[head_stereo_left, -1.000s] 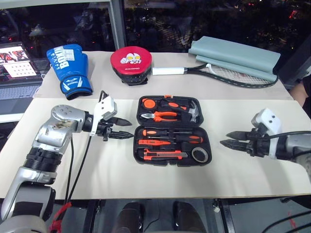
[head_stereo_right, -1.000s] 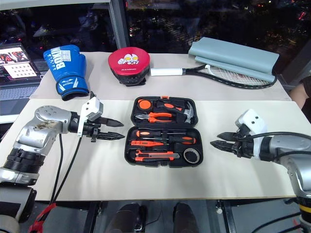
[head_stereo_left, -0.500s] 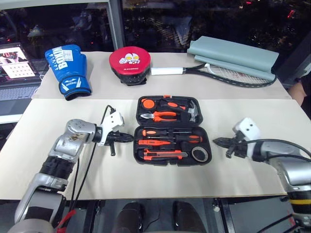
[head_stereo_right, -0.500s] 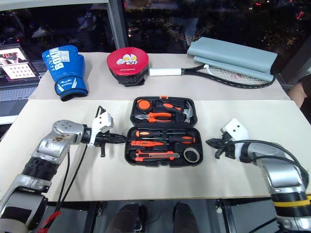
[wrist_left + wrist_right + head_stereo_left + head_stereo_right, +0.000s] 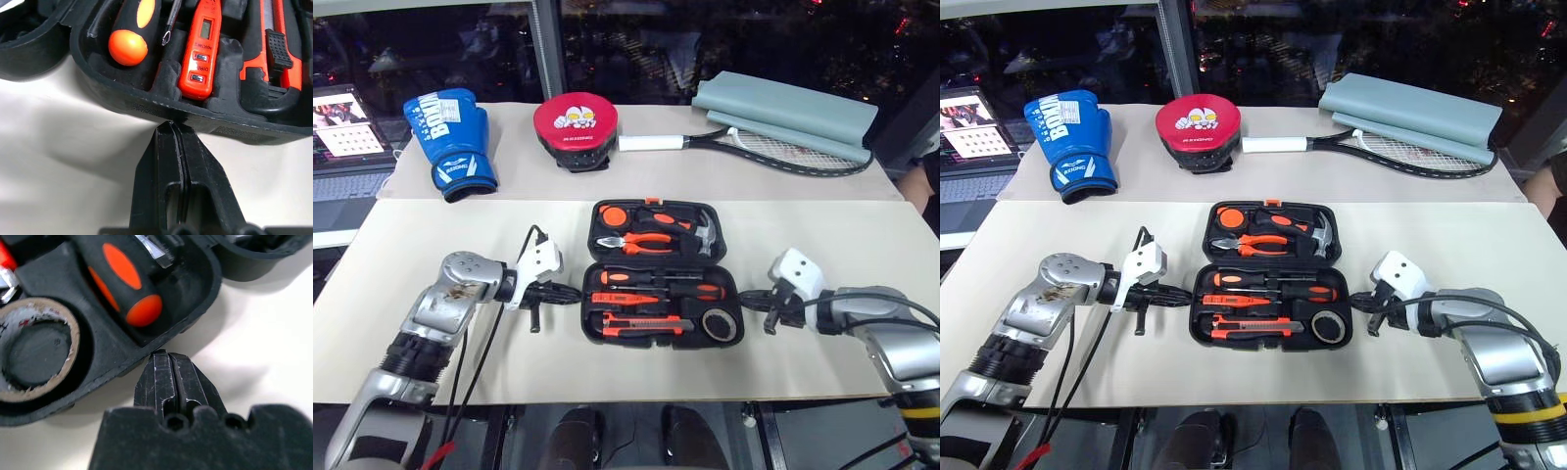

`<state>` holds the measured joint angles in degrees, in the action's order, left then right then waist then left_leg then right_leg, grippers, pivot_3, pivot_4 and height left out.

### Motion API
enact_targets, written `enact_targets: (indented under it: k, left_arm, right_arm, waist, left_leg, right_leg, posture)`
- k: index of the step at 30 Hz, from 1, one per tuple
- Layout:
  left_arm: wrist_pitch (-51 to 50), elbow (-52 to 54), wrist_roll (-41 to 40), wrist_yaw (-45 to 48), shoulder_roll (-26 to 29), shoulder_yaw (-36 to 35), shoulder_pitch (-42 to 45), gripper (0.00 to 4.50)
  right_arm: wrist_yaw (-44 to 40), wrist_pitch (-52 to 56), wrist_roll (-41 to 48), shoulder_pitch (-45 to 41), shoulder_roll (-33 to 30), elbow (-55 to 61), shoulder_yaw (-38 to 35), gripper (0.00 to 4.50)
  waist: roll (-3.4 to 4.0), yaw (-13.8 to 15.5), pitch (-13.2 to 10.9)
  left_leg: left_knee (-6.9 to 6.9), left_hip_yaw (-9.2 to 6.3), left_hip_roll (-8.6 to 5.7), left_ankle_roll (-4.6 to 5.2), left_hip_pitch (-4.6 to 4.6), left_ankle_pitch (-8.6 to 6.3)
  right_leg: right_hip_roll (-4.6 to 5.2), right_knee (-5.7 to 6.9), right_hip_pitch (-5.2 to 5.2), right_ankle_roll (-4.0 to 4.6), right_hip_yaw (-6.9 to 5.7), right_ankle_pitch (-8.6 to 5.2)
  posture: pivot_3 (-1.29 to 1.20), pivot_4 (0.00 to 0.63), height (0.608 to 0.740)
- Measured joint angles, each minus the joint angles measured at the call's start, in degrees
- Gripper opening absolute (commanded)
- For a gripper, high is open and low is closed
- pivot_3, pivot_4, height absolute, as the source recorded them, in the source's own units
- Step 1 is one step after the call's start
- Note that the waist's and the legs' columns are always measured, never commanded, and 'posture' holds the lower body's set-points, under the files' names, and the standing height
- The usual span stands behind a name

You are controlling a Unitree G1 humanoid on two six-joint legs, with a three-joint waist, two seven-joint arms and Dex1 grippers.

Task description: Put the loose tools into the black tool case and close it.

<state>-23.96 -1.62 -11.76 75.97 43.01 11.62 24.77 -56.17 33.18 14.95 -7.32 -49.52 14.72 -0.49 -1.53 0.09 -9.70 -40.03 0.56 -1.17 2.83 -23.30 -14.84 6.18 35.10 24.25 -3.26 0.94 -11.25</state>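
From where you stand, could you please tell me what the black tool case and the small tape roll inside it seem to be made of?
The black moulded tool case looks like hard plastic with a matte, finely grained finish; its rim shows moulded texture and rounded recesses. The small black tape roll seems wound on a pale cardboard core, whose rough, fibrous inner ring shows; the black tape itself is probably vinyl, though that is uncertain.
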Motion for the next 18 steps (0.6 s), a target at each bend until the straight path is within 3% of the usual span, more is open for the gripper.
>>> enact_targets:
  k: [9, 18]
  left_arm:
    - [-2.4, 6.3, -1.2, 2.8, 3.5, 0.1, -5.5, 0.05]
    - [-4.9, 6.7, -2.3, 1.9, 3.6, -0.2, -5.7, 0.05]
  right_arm:
    - [0.1, 2.1, 1.9, 9.9, -0.4, 9.6, -2.3, 0.00]
    - [1.5, 2.4, 2.3, 11.0, -0.5, 10.8, -3.0, 0.00]
  waist:
    - [0.00, 0.0, 0.0]
    - [0.00, 0.1, 0.0]
  left_leg:
    - [-0.02, -0.01, 0.03, -0.01, 0.05, 0.00]
    - [-0.07, -0.01, 0.03, -0.02, 0.06, 0.01]
  right_leg:
    - [0.00, 0.02, -0.03, 0.02, 0.00, -0.02]
    - [0.00, 0.04, -0.05, 0.02, 0.00, -0.01]
  posture:
    - [0.00, 0.150, 0.736]
    - [0.00, 0.150, 0.736]
